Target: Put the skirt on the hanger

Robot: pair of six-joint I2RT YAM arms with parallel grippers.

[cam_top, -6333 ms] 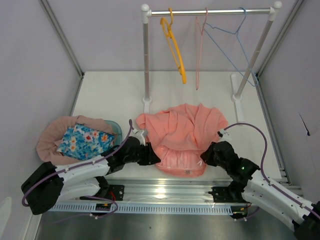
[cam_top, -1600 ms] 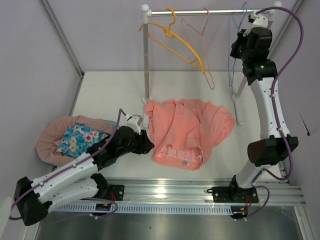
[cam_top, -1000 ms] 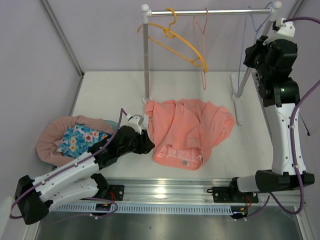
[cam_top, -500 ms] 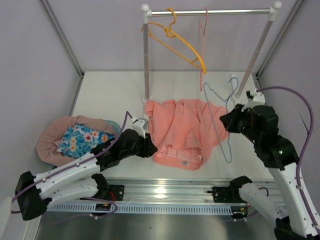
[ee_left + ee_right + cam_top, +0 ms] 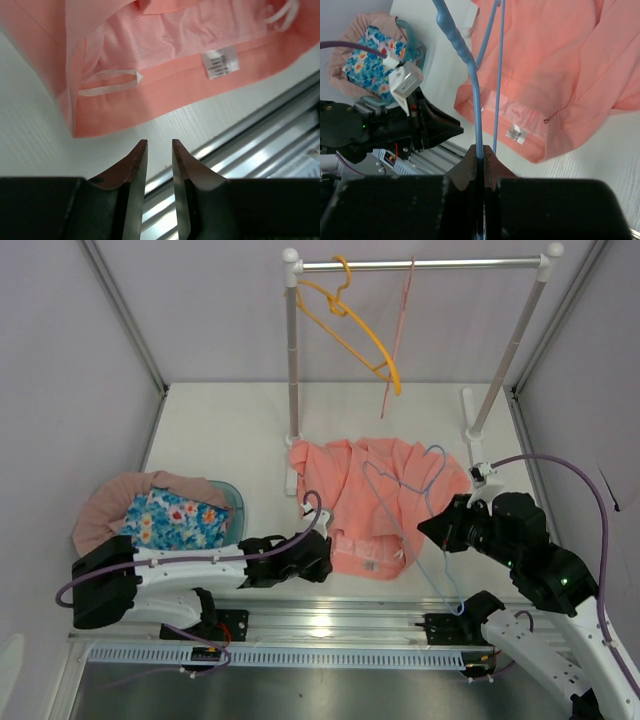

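Right hand [image 5: 482,155] clamped on the thin blue wire hanger [image 5: 400,483], above the crumpled coral-pink skirt [image 5: 372,502] on the white counter [image 5: 220,430]. Left hand [image 5: 159,145], slightly parted and empty, faces the waistband [image 5: 165,87]. Best pinch one layer only, opening it for the hanger.

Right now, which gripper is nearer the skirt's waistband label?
Left. The left gripper sits just off the waistband, left of the label; the right gripper holds the blue hanger above its right.
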